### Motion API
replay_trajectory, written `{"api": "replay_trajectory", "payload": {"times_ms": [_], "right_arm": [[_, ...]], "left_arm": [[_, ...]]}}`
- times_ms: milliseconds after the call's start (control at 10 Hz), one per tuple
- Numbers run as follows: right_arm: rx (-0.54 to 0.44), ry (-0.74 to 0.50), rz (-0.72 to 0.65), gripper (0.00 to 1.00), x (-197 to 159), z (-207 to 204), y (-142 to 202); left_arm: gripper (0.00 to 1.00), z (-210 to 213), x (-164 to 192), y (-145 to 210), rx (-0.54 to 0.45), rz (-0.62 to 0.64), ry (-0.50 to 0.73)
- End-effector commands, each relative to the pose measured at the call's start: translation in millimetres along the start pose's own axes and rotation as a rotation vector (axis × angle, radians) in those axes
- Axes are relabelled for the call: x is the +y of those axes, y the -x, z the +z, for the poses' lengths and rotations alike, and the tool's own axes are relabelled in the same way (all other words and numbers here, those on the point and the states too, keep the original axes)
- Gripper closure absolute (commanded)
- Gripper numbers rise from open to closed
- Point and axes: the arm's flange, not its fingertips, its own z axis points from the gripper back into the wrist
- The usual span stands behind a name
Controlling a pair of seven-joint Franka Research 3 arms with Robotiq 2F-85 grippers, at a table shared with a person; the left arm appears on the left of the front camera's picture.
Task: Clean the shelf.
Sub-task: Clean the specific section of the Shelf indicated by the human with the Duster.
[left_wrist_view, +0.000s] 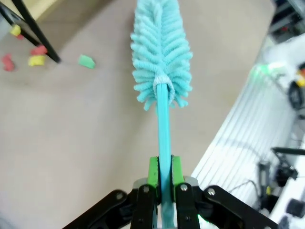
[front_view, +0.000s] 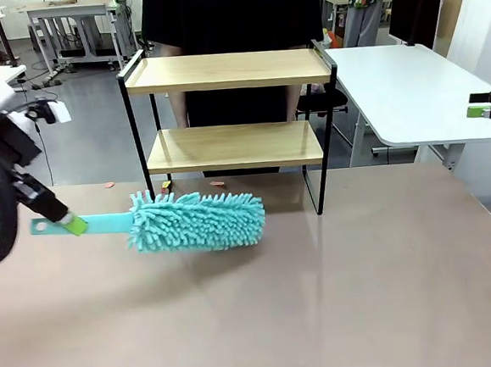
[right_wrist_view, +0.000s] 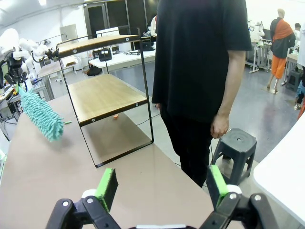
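Duster (front_view: 196, 220) handle in left pincer (front_view: 72, 222), before shelf (front_view: 228, 70).

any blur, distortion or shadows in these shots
Front view: sharp, with a soft shadow under the duster on the table. Left wrist view: wide-angle bending at the table edge, background soft. Right wrist view: the shelf frame bows, and the far room looks slightly hazy.

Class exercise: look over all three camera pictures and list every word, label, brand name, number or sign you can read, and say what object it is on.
None can be read.
The shelf, the teal duster held in the left end effector and the tabletop carry no print.
The person's black shirt is plain.
Background equipment is too small and blurred to show any lettering.
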Motion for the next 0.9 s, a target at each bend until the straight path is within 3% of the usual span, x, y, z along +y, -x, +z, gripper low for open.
{"api": "replay_trajectory", "payload": {"times_ms": [0, 100, 400, 700, 800], "right_arm": [[-0.001, -0.001, 0.006, 0.00, 1, -2, -4], [-0.001, -0.001, 0.006, 0.00, 1, -2, -4], [-0.001, -0.001, 0.006, 0.00, 1, -2, -4], [-0.001, -0.001, 0.006, 0.00, 1, -2, -4], [-0.001, -0.001, 0.006, 0.00, 1, -2, -4]], "left_arm": [[0.87, 49, 2, 19, 0.078, -0.111, 0.015], [0.87, 66, 5, 28, 0.152, -0.156, 0.037], [0.87, 96, -3, 51, 0.340, -0.189, -0.067], [0.87, 102, -22, 59, 0.293, -0.231, -0.053], [0.87, 101, -8, 55, 0.346, -0.172, -0.070]]}}
